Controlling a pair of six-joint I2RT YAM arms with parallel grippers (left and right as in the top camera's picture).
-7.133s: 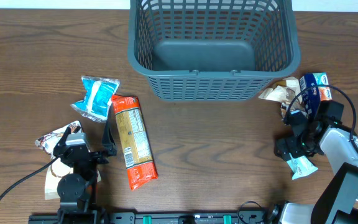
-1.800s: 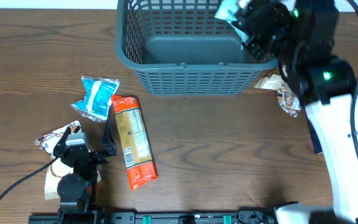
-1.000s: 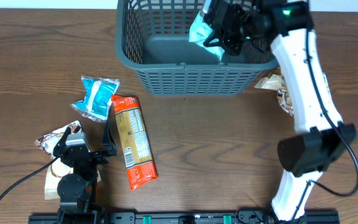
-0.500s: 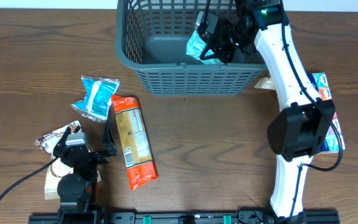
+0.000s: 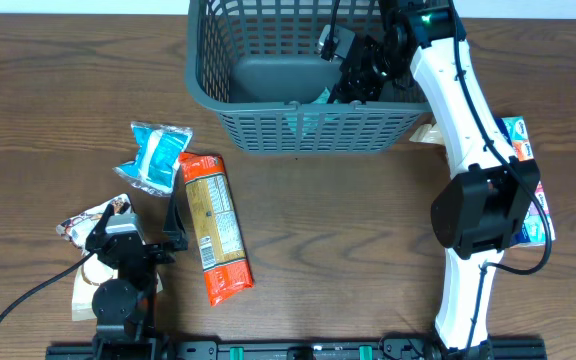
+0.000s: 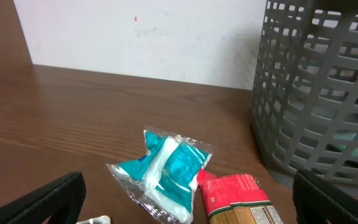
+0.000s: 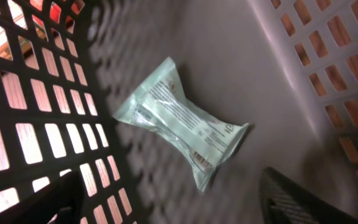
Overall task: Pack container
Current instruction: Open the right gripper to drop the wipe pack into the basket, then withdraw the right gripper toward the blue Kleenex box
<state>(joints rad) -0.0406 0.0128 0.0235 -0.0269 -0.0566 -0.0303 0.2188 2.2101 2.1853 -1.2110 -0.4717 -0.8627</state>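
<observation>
The container [image 5: 298,128] is a dark grey lattice basket at the table's far edge, also seen at the right of the left wrist view [image 6: 316,93]. My right gripper [image 5: 356,70] hangs inside it, open, its fingers [image 7: 303,199] spread wide with nothing between them. A pale teal snack pack [image 7: 179,127] lies loose on the basket floor below them, by the near wall [image 5: 318,97]. My left gripper [image 5: 173,230] hangs open and empty above the table at the lower left. Ahead of it lie a blue pack [image 6: 166,171] and a red pack [image 6: 238,196].
On the table left of the basket lie the blue pack [image 5: 155,155], the long red-and-orange pack [image 5: 214,228] and a brown-white pack [image 5: 93,215]. To the basket's right are a tan pack [image 5: 448,145] and blue packs [image 5: 516,140], partly behind the right arm.
My right gripper opened inside the basket and the teal pack it held dropped onto the basket floor. The left arm stayed still.
</observation>
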